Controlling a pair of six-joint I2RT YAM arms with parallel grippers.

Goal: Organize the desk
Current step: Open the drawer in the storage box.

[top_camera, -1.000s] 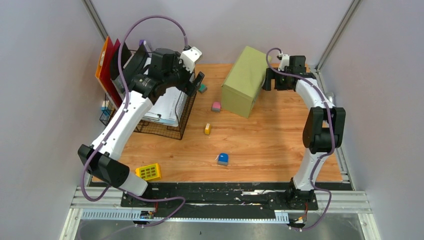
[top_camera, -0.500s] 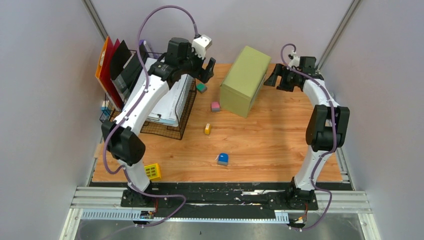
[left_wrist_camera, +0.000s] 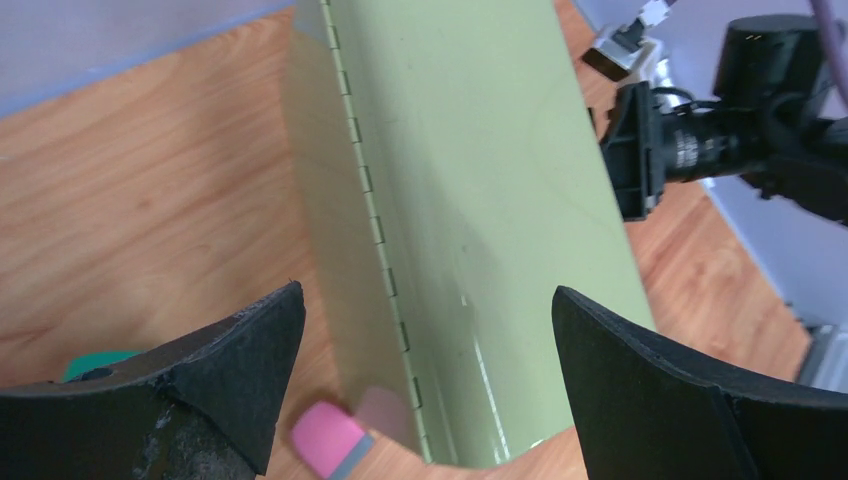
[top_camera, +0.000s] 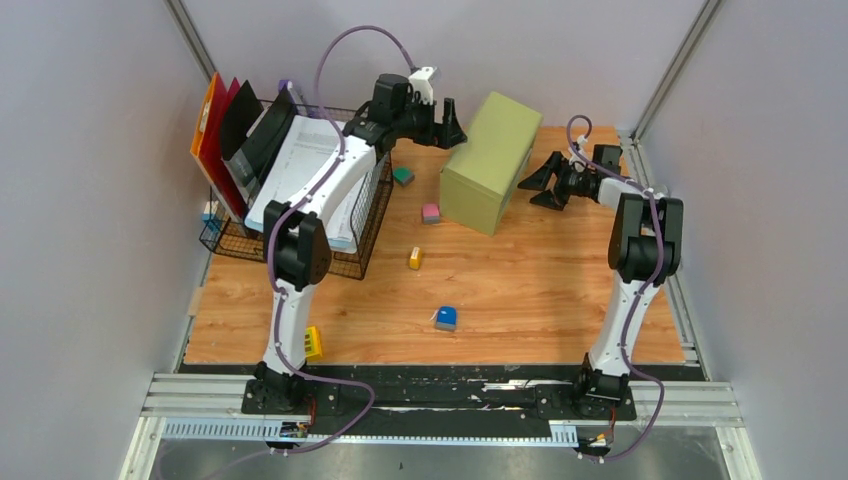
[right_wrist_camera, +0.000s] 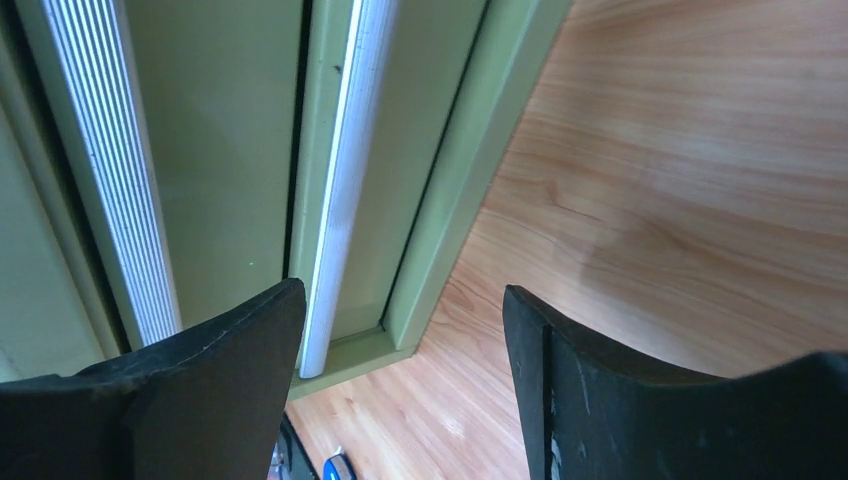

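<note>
The desk [top_camera: 560,290] is a light wood-grain top with a black and metal rail along its near edge. A small green cabinet [top_camera: 490,160] stands at the back middle. My left gripper [top_camera: 451,118] hovers open at the cabinet's upper left corner; in the left wrist view the left gripper [left_wrist_camera: 428,293] frames the cabinet's hinged edge [left_wrist_camera: 375,200] with nothing between its fingers. My right gripper [top_camera: 536,184] is open beside the cabinet's right face. In the right wrist view the right gripper [right_wrist_camera: 402,290] faces the drawer front's silver handle [right_wrist_camera: 340,180] without touching it.
Loose on the wood lie a pink eraser [top_camera: 431,212], a teal block [top_camera: 403,176], a small yellow block [top_camera: 415,257], a blue object [top_camera: 445,318] and a yellow piece [top_camera: 313,342]. A wire basket [top_camera: 365,235] with papers and upright folders [top_camera: 215,125] fills the left side.
My left arm has swung right from over the basket to the cabinet's back corner. My right gripper has dropped lower beside the cabinet's right face, and its jaws have narrowed a little.
</note>
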